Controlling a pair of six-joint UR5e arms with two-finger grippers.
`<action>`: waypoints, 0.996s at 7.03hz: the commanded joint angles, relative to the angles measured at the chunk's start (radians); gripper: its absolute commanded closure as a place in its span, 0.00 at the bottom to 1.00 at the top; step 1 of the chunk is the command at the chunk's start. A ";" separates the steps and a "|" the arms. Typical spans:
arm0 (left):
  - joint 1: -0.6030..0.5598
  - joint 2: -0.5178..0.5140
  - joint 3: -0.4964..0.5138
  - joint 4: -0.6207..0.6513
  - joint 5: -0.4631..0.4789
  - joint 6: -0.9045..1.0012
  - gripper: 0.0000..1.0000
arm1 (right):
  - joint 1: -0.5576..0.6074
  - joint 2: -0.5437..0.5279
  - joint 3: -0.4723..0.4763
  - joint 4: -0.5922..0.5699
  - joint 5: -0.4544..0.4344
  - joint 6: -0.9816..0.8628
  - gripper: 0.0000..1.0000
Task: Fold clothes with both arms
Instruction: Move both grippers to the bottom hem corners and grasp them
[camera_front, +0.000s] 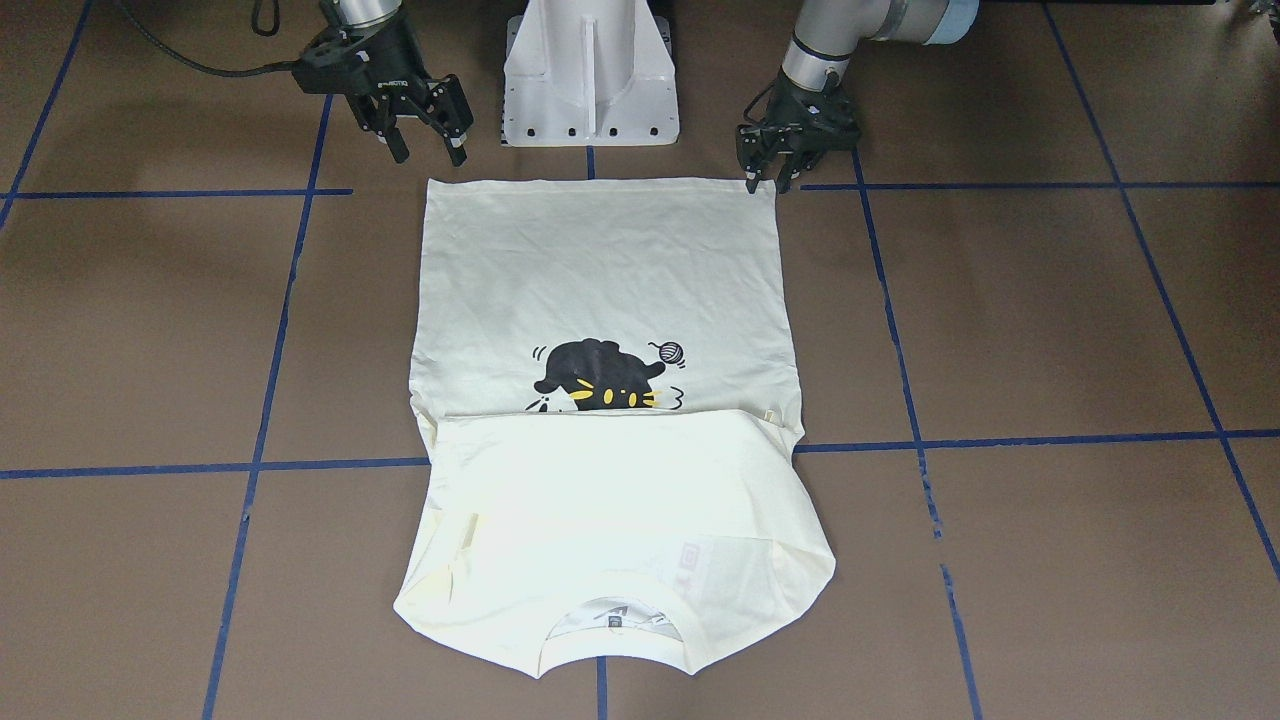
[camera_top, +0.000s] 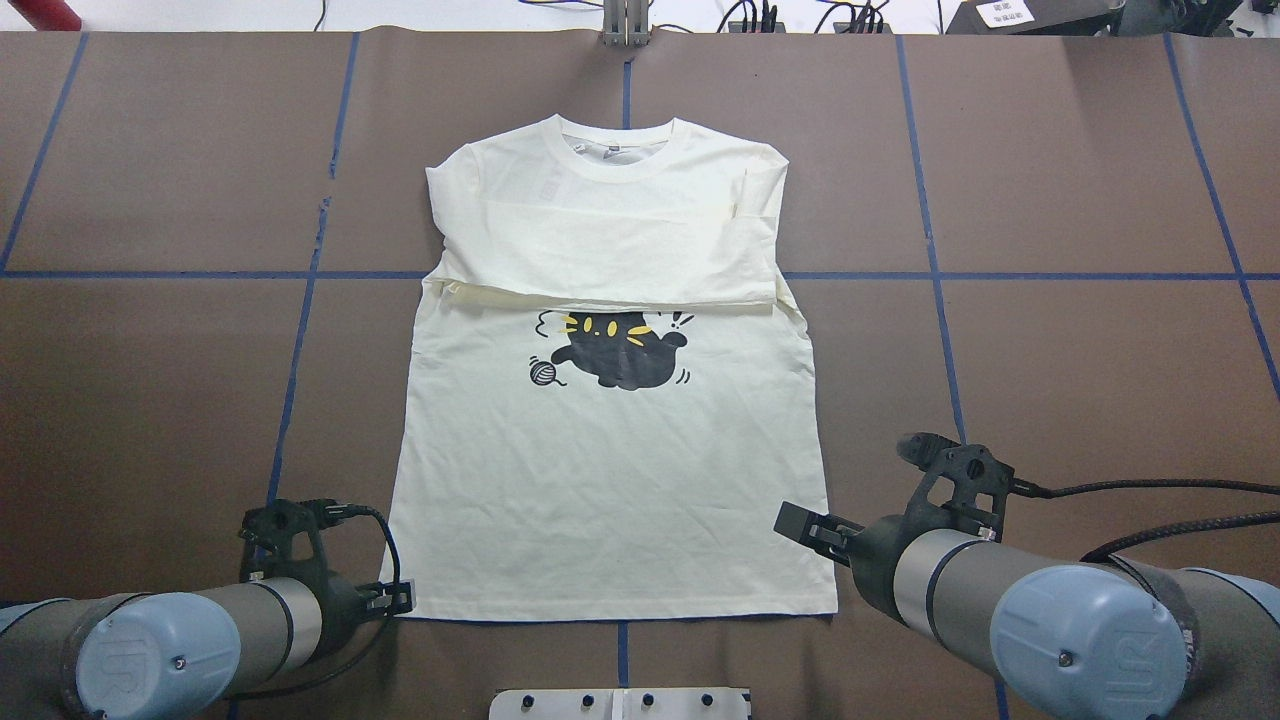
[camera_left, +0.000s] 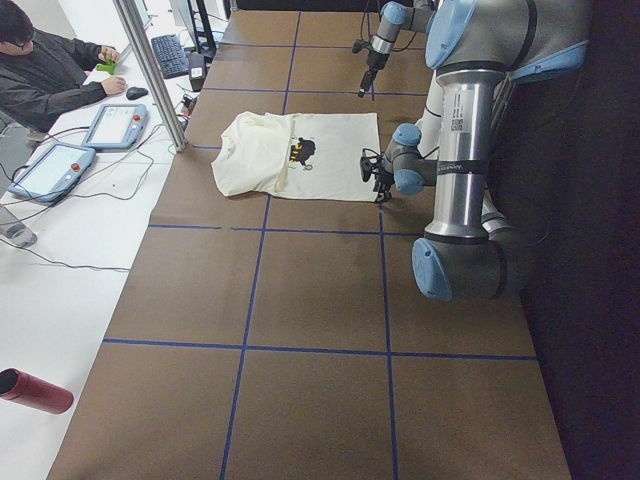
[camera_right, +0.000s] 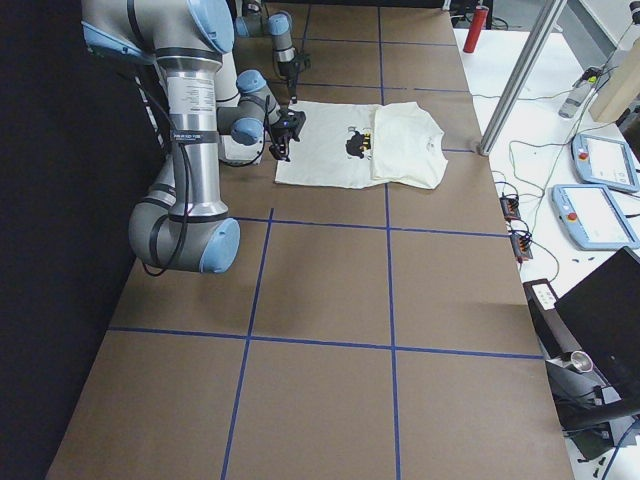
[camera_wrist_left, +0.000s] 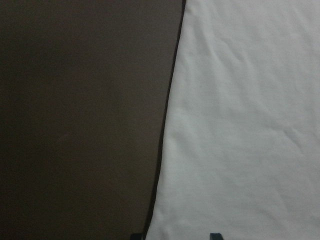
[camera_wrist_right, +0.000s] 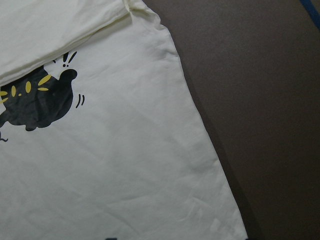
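The T-shirt (camera_top: 610, 480) lies flat, print side up, mid-table (camera_top: 1050, 350) — hem toward the robot-side edge, sleeves folded across the chest. Left gripper (camera_front: 767, 186): jaws closing, straddling one hem corner. Right gripper (camera_front: 429, 158): jaws released, near the other hem corner.

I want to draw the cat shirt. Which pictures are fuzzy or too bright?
Front-facing view: the T-shirt glares almost white on its folded half. Left wrist view: dim and soft, only cloth edge and table. Right wrist view: clear, the cat print looks sharp.
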 joint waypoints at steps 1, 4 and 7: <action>0.011 0.000 0.004 0.000 0.000 0.000 0.51 | -0.009 0.000 0.000 0.000 -0.018 0.001 0.10; 0.017 0.000 0.004 0.000 0.002 0.000 0.75 | -0.015 0.000 0.000 0.000 -0.021 0.003 0.10; 0.017 0.000 0.002 0.000 0.002 0.000 1.00 | -0.029 0.000 -0.005 0.000 -0.036 0.003 0.09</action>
